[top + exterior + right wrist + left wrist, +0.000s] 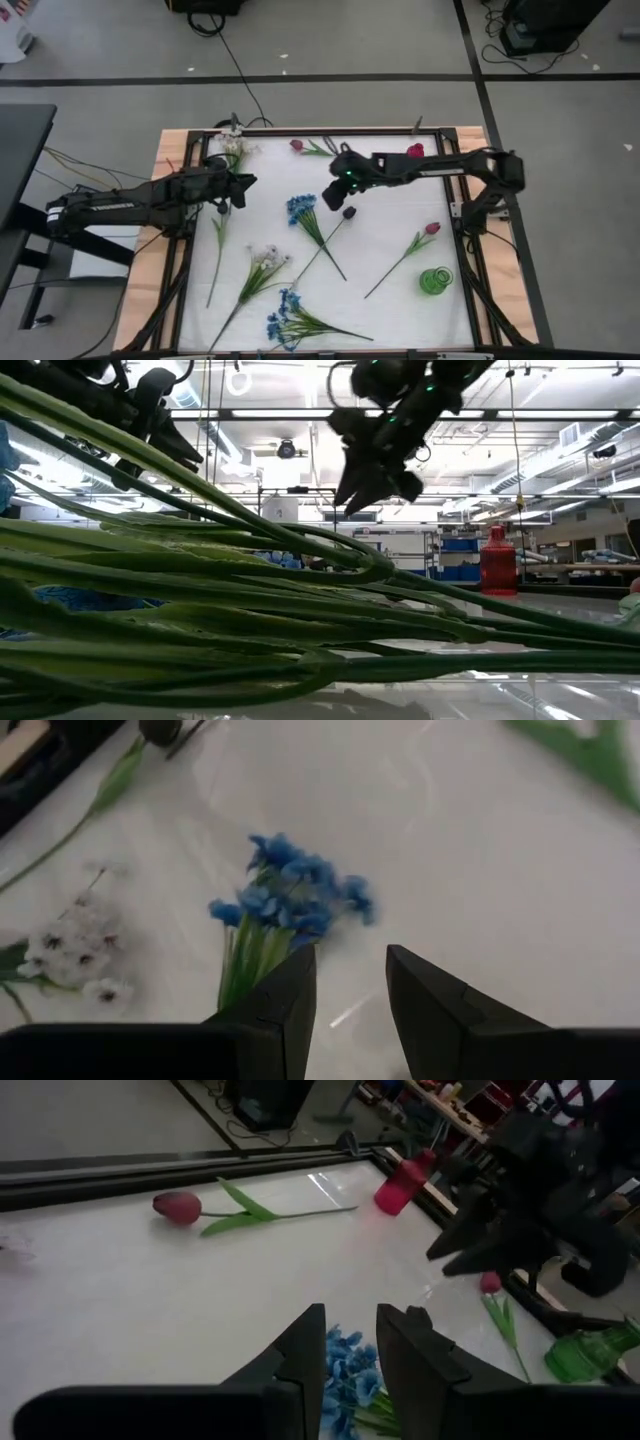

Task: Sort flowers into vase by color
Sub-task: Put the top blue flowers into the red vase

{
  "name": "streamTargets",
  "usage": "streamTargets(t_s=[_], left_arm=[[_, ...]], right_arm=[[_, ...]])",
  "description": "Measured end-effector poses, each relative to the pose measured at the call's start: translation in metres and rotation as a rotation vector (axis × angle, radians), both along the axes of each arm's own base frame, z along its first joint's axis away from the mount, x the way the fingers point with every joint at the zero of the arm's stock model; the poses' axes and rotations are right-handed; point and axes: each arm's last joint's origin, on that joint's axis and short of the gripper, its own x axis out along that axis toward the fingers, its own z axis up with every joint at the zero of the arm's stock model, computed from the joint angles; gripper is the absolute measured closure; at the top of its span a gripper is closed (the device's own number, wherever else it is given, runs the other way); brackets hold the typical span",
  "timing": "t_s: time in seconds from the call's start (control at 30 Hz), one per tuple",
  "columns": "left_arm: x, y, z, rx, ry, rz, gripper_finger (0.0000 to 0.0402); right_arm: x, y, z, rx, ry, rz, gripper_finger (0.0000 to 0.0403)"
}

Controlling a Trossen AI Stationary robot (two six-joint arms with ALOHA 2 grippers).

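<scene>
Hovering above the blue flower [300,209], the right gripper [333,196] risked snagging the neighbouring dark-bud stem [330,240] if it descended off-centre. In the high view, both arms reached inward, the left gripper [243,190] just left of that flower and the green vase [435,280] well to its right. In the right wrist view, the right fingers [280,1005] stood spread and empty, the blue flower [290,905] just beyond. In the left wrist view, the left fingers [300,1355] stood slightly parted, empty.

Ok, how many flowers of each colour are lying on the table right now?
Blue clusters: 2
White clusters: 2
Red tulips: 2
Dark buds: 2
Total: 8 flowers
</scene>
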Motion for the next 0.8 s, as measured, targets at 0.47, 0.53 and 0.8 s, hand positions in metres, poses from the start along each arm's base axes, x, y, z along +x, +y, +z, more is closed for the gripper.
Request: streamTargets(t_s=[0.47, 0.53, 0.8], left_arm=[[0.002, 0.0, -0.003, -0.001, 0.026, -0.001, 0.0303], [0.002, 0.0, -0.003, -0.001, 0.026, -0.001, 0.0303], [0.002, 0.0, -0.003, 0.002, 0.036, -0.003, 0.0303]], right_arm=[[0.046, -0.004, -0.055, 0.231, 0.081, 0.163, 0.0232], [0.047, -0.001, -0.061, 0.268, 0.094, 0.179, 0.0222], [0.052, 0.017, -0.065, 0.268, 0.094, 0.226, 0.0168]])
